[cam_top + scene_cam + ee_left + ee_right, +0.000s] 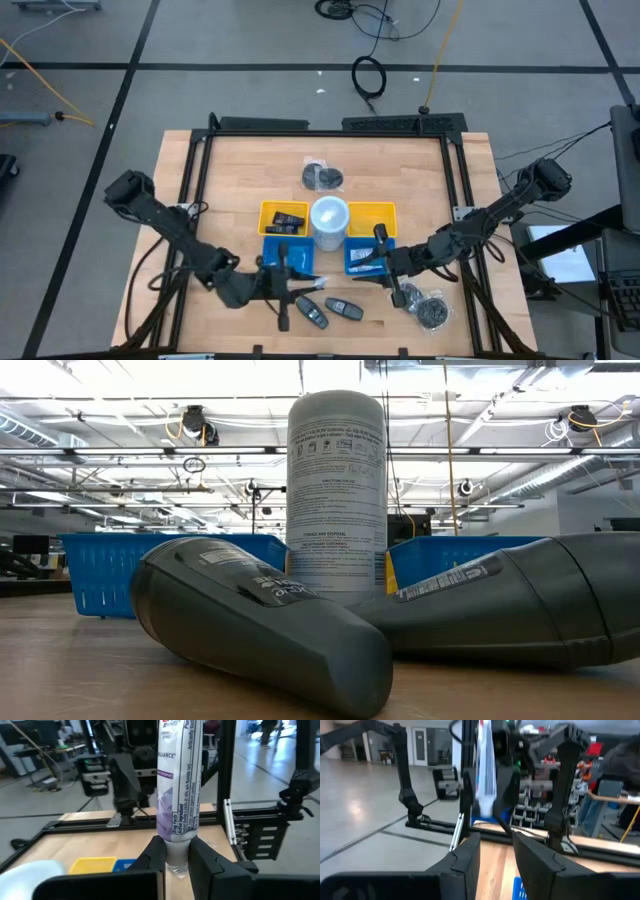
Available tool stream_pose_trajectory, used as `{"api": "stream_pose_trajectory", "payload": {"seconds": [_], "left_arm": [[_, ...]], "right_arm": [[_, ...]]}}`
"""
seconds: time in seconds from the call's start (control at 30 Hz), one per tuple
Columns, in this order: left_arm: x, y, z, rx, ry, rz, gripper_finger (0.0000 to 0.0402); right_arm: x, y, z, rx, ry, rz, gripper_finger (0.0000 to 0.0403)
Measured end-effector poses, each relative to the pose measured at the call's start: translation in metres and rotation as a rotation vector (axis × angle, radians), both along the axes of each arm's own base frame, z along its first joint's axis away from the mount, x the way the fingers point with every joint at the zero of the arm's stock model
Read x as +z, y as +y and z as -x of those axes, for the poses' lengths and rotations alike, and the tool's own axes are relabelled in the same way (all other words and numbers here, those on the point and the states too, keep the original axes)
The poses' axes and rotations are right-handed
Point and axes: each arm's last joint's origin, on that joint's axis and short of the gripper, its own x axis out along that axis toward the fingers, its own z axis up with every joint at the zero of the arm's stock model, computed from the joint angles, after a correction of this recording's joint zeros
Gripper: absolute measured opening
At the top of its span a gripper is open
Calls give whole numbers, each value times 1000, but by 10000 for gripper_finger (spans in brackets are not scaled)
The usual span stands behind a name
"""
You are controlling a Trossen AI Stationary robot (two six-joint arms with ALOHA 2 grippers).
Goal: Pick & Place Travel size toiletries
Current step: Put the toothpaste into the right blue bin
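Observation:
In the left wrist view, a white travel toothpaste tube (176, 785) with purple print stands upright between my left gripper's (176, 862) fingers, clear cap down. In the high view, my left gripper (296, 272) hovers over the left blue bin (275, 250). The right wrist view shows the same tube (485, 775) with red and blue marks, beyond my right gripper (496, 855), which is open with nothing between its fingers. My right gripper (374, 260) hangs over the right blue bin (355, 262), facing the left one. My left gripper pinches the tube between its two fingers at the neck, just above the clear cap (176, 854). The fingers (155, 860) come in about level from the table's left. The tube stands upright above them, cap end down, lifted clear of bin and table.
A white canister (328, 222) stands between two yellow bins (270, 212) (385, 212). Two dark grey travel bottles lie near the table's near edge and fill the low view (260, 620). Bags of round black items lie at the right (432, 310) and far side (322, 177).

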Motion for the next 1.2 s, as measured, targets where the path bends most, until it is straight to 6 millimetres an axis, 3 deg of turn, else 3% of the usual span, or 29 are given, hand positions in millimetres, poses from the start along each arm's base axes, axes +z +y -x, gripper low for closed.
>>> {"api": "stream_pose_trajectory", "payload": {"seconds": [0.23,0.4,1.2], "left_arm": [[-19,9,-29,-111,-15,36,33],[-27,14,-39,-123,-8,48,33],[-36,22,-47,-105,29,60,33]], "right_arm": [[1,0,0,1,-16,6,112],[1,0,0,3,-17,6,112],[10,2,1,80,-95,-33,112]]}}
